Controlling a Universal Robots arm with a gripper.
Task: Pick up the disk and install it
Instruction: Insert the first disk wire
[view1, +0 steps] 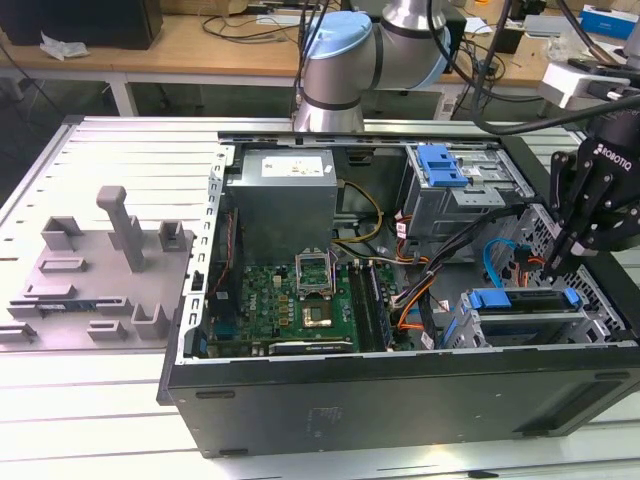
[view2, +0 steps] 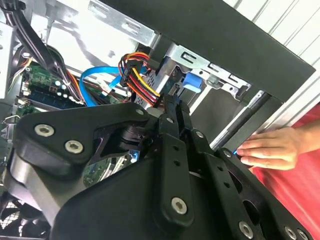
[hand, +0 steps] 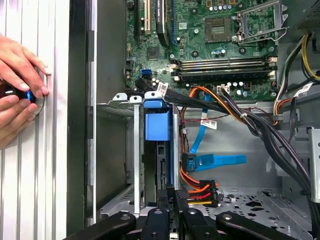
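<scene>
The disk (view1: 524, 298) sits edge-up in the metal drive cage (view1: 520, 325) at the case's front corner, on the exterior view's right, its blue plastic frame on top. In the first wrist view the blue frame (hand: 156, 125) lies between the cage rails, and it peeks past the fingers in the second wrist view (view2: 191, 82). My gripper (view1: 553, 262) hangs just above the far end of the disk, beside the orange and yellow power plug (hand: 200, 192). Its black fingers (view2: 175, 115) are closed to a narrow gap, and I see the gripper (hand: 172, 194) a short way off the disk's end.
The open computer case (view1: 400, 400) holds a green motherboard (view1: 300, 300), a grey power supply (view1: 285, 195), a blue data cable (hand: 215, 161) and black cable bundles (hand: 260, 125). A person's hands (hand: 17, 85) rest on the ribbed table beside the case. A grey fixture (view1: 100, 270) stands at the exterior view's left.
</scene>
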